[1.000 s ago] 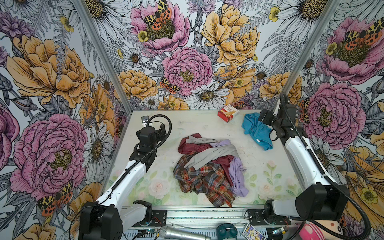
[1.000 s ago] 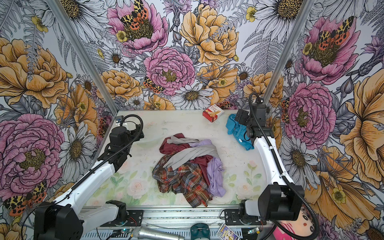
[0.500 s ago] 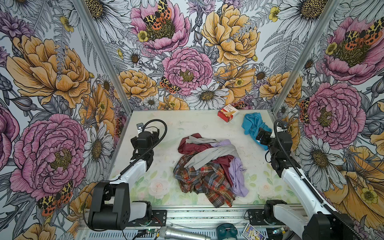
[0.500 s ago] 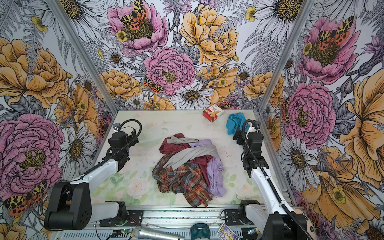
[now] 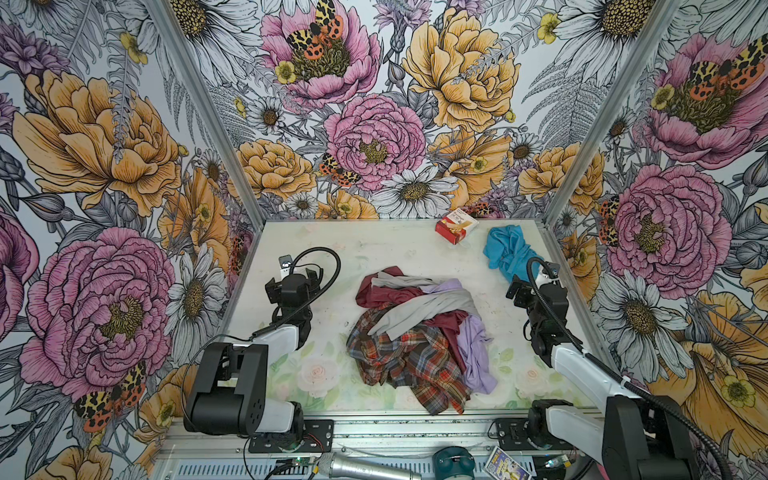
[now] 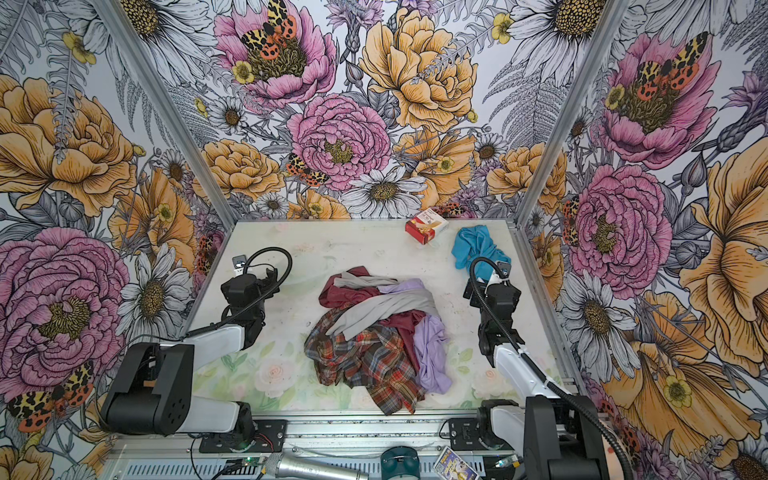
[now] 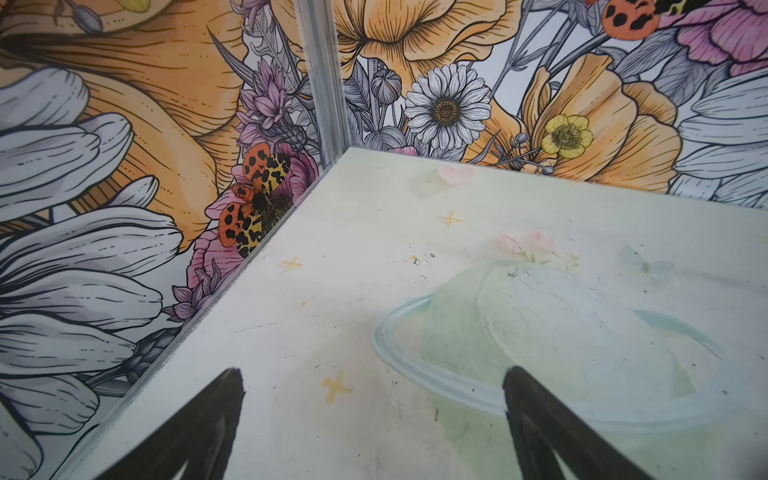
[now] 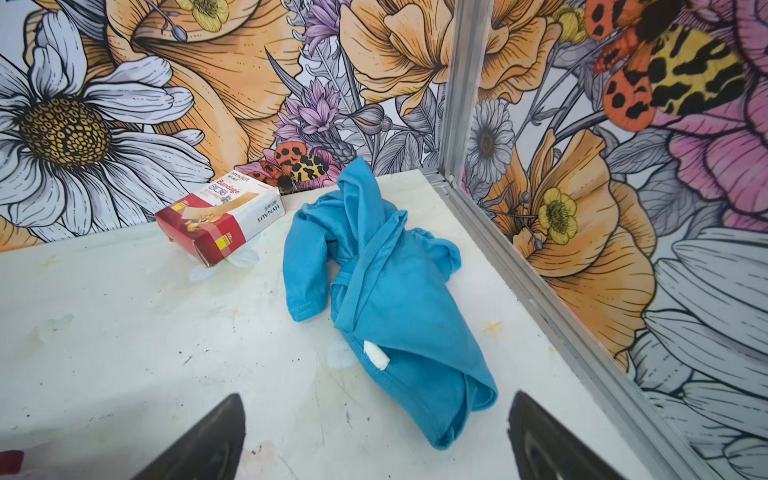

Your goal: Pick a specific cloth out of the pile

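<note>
Floral-walled booth, pale printed table [image 5: 365, 253]. Left to right: pile [image 5: 415, 328] mid-table, bandage box [image 5: 456, 226] at the back wall, the cloth [image 5: 505, 249] bunched in the far right corner, clear of the pile. Risk: cloth sits close to the wall rail [image 8: 544, 299], so a wide descent could clip it, or pinch only a loose fold. Left gripper [image 7: 372, 374] spread, empty, over bare table, arm folded back. Right gripper [image 8: 378, 395] spread, empty, low, pointing at the cloth's near end.

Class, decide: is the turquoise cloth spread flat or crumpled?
Crumpled: the cloth lies bunched in twisted folds, apart from the pile.
</note>
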